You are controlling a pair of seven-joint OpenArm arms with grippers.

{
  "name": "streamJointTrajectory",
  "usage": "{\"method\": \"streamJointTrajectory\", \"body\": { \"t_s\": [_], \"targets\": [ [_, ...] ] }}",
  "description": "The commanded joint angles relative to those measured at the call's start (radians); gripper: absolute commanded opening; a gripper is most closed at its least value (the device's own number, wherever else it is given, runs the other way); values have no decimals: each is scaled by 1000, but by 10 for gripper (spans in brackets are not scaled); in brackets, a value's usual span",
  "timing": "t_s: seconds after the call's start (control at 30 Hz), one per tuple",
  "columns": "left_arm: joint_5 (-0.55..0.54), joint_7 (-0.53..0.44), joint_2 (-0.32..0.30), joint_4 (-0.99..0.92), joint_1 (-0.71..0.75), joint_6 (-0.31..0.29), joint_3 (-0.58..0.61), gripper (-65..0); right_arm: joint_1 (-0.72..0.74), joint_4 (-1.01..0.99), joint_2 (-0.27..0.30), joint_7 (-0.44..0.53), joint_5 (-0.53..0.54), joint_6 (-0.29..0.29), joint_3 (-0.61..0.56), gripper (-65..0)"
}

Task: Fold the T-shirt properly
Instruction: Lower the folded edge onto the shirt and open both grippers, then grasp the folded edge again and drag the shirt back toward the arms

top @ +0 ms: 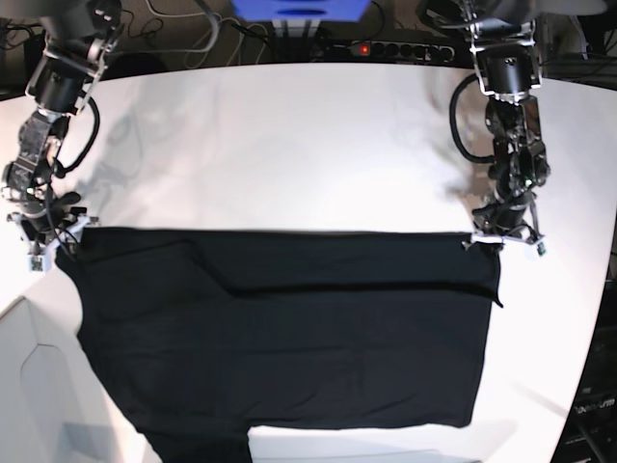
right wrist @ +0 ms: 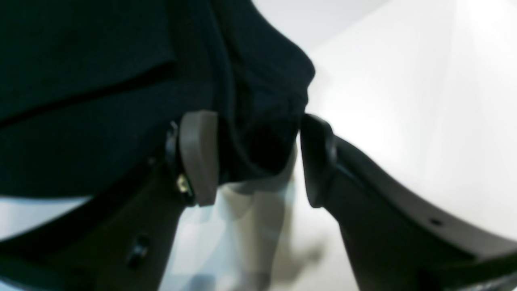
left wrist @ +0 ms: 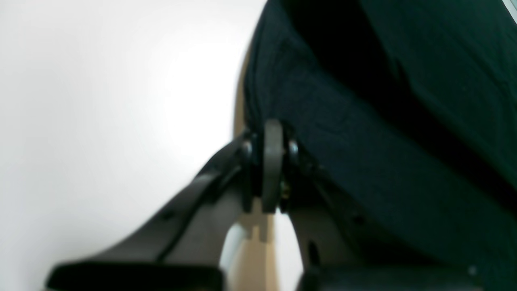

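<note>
The black T-shirt (top: 289, 338) is partly lifted off the white table (top: 289, 145), its far edge held up and stretched straight between my two grippers. My left gripper (top: 487, 237) is at the shirt's far right corner. In the left wrist view it (left wrist: 271, 137) is shut on the shirt's edge (left wrist: 363, 161). My right gripper (top: 60, 241) is at the shirt's far left corner. In the right wrist view its jaws (right wrist: 258, 161) stand apart, with a bunched fold of the shirt (right wrist: 262, 121) between the fingers (right wrist: 198, 157). No print shows.
Cables and a power strip (top: 386, 48) run along the table's back edge. The table's left edge (top: 24, 309) cuts in near the shirt's left side, and its right edge (top: 603, 289) is close to my left arm.
</note>
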Motion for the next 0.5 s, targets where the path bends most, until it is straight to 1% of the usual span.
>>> {"method": "streamJointTrajectory", "body": {
  "t_s": [0.0,0.07,0.17,0.2,0.33,0.47],
  "targets": [
    [9,37,-8,4,2,8,-4,-650,6,4,16,-14,-14,6,1,-369],
    [9,37,-8,4,8,10,-4,-650,3,4,16,-16,-14,17,1,-453],
    [9,37,-9,17,24,11,-4,-650,3,4,13,-21,-16,67,-1,-637],
    [9,37,-12,17,30,11,-4,-650,3,9,13,-24,-17,69,-1,-650],
    [1,39,-23,32,50,11,-4,-650,3,30,18,-25,-17,70,5,-650],
    [0,40,-48,138,94,13,-6,-650,-23,139,36,-27,-17,70,2,-650]
  ]
}}
